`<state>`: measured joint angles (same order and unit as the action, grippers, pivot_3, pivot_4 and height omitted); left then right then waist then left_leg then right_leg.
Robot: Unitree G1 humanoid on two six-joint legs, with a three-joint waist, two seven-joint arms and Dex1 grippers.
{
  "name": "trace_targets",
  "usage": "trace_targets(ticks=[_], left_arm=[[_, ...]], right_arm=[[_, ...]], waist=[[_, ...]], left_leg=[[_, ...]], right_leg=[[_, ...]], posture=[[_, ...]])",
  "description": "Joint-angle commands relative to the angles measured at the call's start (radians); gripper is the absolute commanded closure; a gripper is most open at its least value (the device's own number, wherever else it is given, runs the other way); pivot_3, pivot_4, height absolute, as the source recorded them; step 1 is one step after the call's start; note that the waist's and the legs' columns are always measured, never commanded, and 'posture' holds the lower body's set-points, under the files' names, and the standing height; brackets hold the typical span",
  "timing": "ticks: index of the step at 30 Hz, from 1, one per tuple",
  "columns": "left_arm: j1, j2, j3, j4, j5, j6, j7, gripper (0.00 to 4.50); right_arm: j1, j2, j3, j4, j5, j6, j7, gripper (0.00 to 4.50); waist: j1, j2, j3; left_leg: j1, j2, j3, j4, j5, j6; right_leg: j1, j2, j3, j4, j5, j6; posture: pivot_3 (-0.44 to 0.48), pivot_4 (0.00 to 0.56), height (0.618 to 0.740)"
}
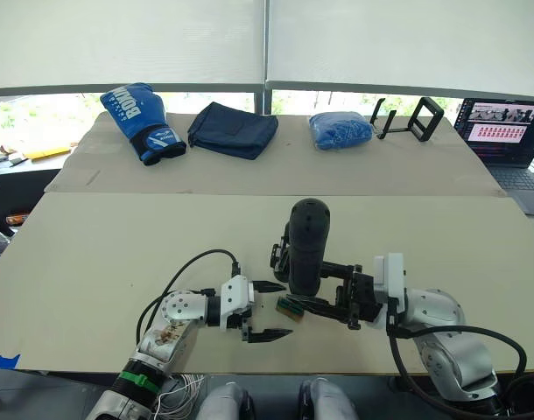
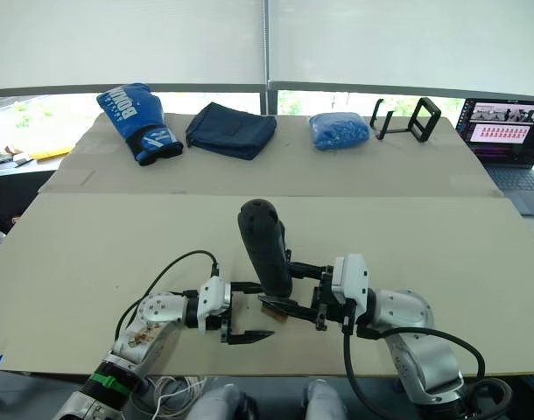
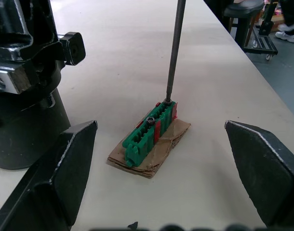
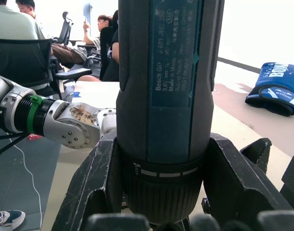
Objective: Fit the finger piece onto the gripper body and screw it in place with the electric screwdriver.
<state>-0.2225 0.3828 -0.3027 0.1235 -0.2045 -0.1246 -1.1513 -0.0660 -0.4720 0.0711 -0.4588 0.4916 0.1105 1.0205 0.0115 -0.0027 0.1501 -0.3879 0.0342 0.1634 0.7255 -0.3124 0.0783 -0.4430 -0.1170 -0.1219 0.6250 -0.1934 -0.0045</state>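
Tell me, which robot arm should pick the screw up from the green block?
The right. Its end effector grips the electric screwdriver, whose bit tip already rests on the green block. The left end effector is open beside it.

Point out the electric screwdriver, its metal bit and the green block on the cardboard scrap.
electric screwdriver (image 4: 168, 96): right wrist view, on the labelled barrel held between the right gripper's fingers.
metal bit (image 3: 174, 53): left wrist view, mid-shaft.
green block (image 3: 149, 130): left wrist view, on its ribbed top face.

open tabletop left, gripper body beside green block
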Motion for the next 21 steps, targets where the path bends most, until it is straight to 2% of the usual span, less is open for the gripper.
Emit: trace_targets(ticks=[1,21], left_arm=[[0.027,0.003,-0.023,0.029,0.009,0.019,-0.008,0.00],[0.022,0.003,-0.026,0.029,0.011,0.021,-0.008,0.00]], right_arm=[[-0.008,0.011,-0.006,-0.018,0.013,-0.045,-0.005,2.59],[0.010,0.002,0.001,-0.015,0.019,-0.040,0.006,2.59]], waist=[[0.000,0.000,0.000],[0.000,0.000,0.000]], left_leg=[[0.000,0.000,0.000,0.000,0.000,0.000],[0.000,0.000,0.000,-0.001,0.000,0.000]], right_leg=[[0.000,0.000,0.000,0.000,0.000,0.000],[0.000,-0.005,-0.001,0.000,0.000,0.000]], posture=[[0.000,0.150,0.740],[0.000,0.150,0.740]])
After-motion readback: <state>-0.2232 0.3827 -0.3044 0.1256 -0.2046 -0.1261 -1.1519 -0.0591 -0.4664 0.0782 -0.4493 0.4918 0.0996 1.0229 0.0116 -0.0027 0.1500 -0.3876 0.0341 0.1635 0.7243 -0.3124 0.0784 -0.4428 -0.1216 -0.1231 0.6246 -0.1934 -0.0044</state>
